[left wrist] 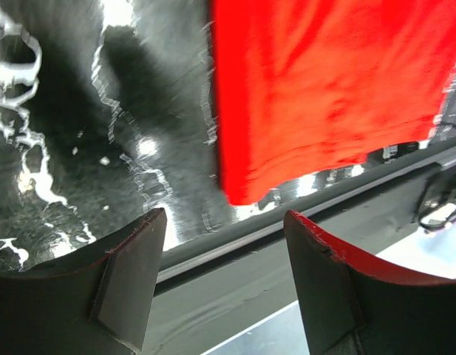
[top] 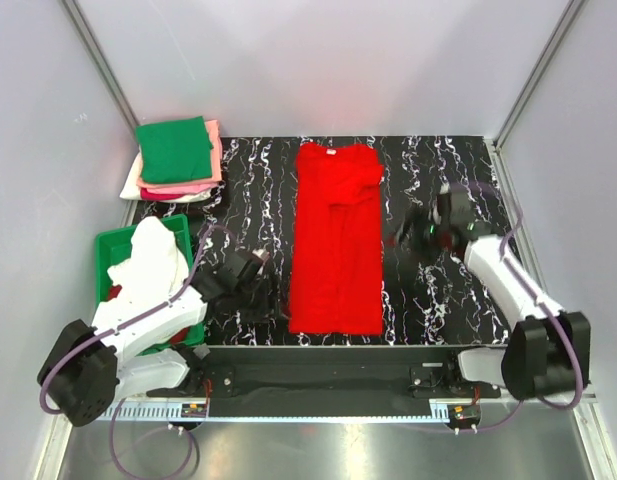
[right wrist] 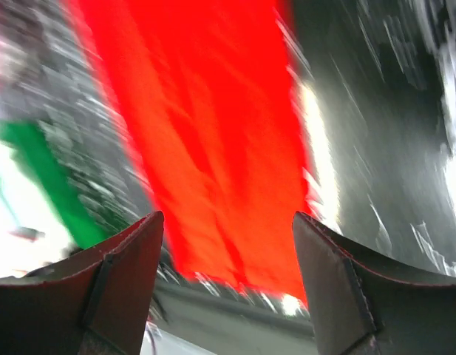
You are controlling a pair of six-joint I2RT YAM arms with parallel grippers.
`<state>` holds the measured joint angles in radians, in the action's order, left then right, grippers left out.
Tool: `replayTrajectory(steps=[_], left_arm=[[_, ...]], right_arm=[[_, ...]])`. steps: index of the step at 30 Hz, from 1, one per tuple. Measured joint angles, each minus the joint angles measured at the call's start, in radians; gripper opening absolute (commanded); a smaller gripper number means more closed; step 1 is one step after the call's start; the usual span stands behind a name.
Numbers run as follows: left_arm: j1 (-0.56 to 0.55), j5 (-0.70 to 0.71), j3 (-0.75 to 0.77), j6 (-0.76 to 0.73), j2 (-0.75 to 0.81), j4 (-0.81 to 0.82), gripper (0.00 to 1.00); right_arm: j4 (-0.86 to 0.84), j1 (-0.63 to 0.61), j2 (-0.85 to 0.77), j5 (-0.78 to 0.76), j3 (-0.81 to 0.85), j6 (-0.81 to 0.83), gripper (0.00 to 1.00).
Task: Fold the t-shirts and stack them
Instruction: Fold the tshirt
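a: your black, white-veined marble table (top: pixel 438 170) carries the bright red cloth t-shirt (top: pixel 336 240) as a long strip down the middle, sides folded in.
b: and the hands?
a: your left gripper (left wrist: pixel 224 244) and right gripper (right wrist: pixel 228 244) flank it, both spread wide and empty, likely placed for the end-to-end fold.

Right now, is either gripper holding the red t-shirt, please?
No, the left gripper and right gripper are both open and empty; the red t-shirt lies on the table.
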<state>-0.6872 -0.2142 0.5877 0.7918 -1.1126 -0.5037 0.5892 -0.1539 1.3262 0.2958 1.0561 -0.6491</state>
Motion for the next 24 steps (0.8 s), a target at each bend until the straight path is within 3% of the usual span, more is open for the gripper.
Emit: replayTrajectory(steps=[4, 7, 13, 20, 24], left_arm=[[0.0, -0.005, -0.074, 0.023, 0.019, 0.052, 0.7], [0.0, -0.01, -0.108, 0.038, 0.02, 0.102, 0.7], [0.001, -0.031, -0.171, 0.079, 0.022, 0.201, 0.69], [-0.001, -0.048, -0.194, 0.111, 0.006, 0.29, 0.67], [-0.011, -0.057, -0.206, 0.133, -0.01, 0.339, 0.63]], right_arm=[[0.035, -0.03, -0.121, -0.003, -0.369, -0.042, 0.76], [0.055, -0.046, -0.181, -0.006, -0.501, -0.066, 0.73], [-0.008, -0.084, -0.226, 0.019, -0.6, -0.117, 0.68], [-0.074, -0.216, -0.246, 0.019, -0.626, -0.195, 0.65], [-0.088, -0.294, -0.258, 0.009, -0.644, -0.246, 0.53]])
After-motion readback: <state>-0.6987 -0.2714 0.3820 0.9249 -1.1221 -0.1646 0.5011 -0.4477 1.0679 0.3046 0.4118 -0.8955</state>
